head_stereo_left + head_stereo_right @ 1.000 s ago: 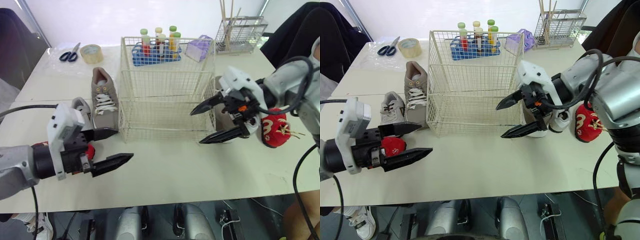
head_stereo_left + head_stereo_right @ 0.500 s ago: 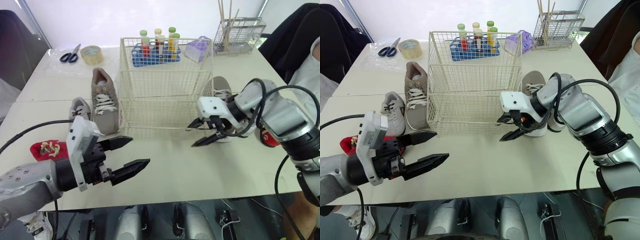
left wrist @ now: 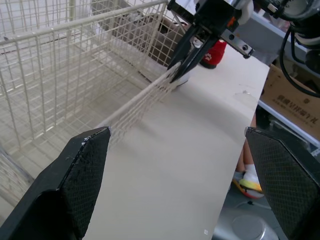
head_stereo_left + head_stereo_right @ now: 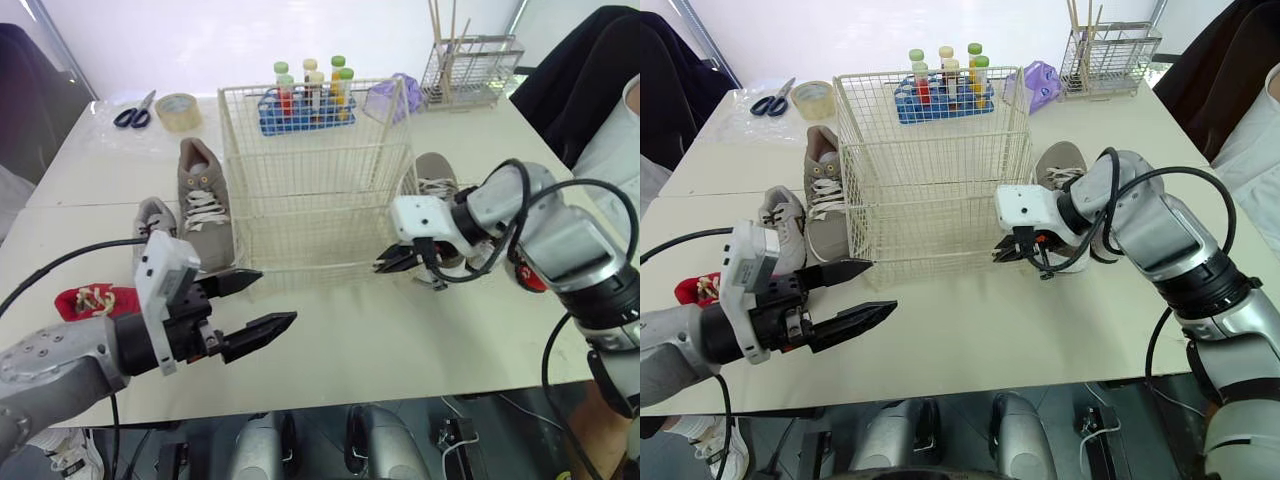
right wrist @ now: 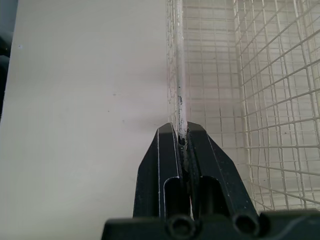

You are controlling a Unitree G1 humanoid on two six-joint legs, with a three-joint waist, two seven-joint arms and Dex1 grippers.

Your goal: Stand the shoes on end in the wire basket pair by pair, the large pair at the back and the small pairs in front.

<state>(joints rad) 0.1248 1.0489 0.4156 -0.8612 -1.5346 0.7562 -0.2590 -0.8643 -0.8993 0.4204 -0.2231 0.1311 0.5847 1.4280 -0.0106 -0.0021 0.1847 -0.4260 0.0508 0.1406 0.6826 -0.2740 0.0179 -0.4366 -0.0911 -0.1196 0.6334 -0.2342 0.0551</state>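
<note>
I'm pinching the wire basket's (image 4: 312, 172) top front rim near its right end with my right gripper (image 4: 387, 263) clamped tight, my left gripper (image 4: 276, 297) hanging wide open, empty.

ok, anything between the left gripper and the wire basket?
Nothing: bare table runs from the left gripper to the wire basket, seen in the left wrist view.

The basket (image 4: 320, 152) is thin cream-painted wire, flecked dark at its front edge. Under it, the table (image 4: 400, 350) is smooth, matt, off-white. Left of the basket, a shoe (image 4: 205, 205) is grey matt cloth with white woven laces.
</note>
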